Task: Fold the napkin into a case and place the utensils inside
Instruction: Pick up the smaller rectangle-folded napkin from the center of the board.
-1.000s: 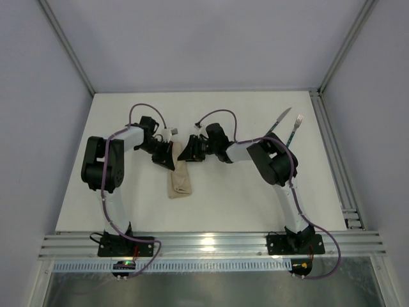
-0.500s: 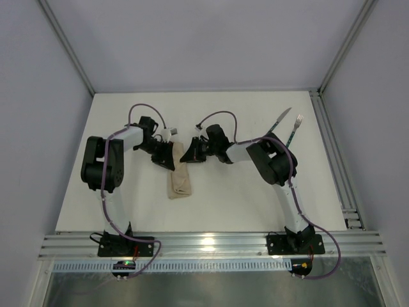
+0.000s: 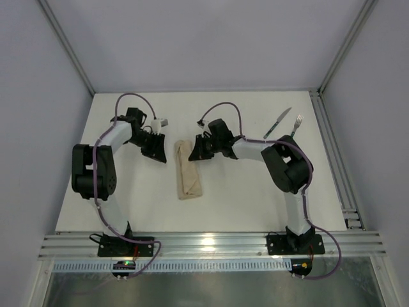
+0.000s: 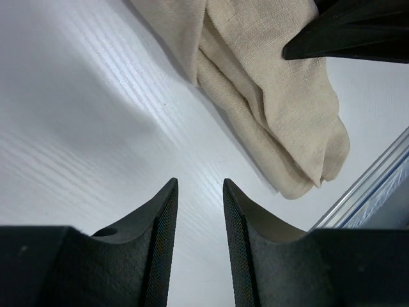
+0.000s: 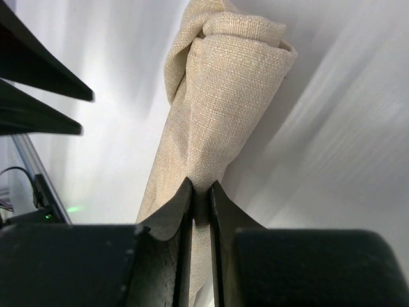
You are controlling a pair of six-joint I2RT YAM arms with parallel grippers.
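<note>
Napkin (image 3: 188,177) pinched by right tool (image 5: 201,187), jaws nearly closed, cloth running ahead. Left tool (image 4: 200,183) partly open, empty, cloth ahead-right. Layers to be kept aligned, drawn flat on surface (image 3: 243,192).

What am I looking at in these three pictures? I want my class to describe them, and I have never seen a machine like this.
This is a robot with two arms, the left arm and the right arm, bolted at the near edge of a white table. The wide picture looks down from above and behind them. The other two pictures come from a small camera on each wrist, so the dark prongs at the bottom are that arm's own grasping tool.

A beige napkin, folded into a narrow strip, lies on the table between the arms. Farther right lie a knife and a fork with dark handles, with nothing touching them.

The right tool is shut on a fold of the napkin. The left tool is open beside the cloth and holds nothing.
</note>
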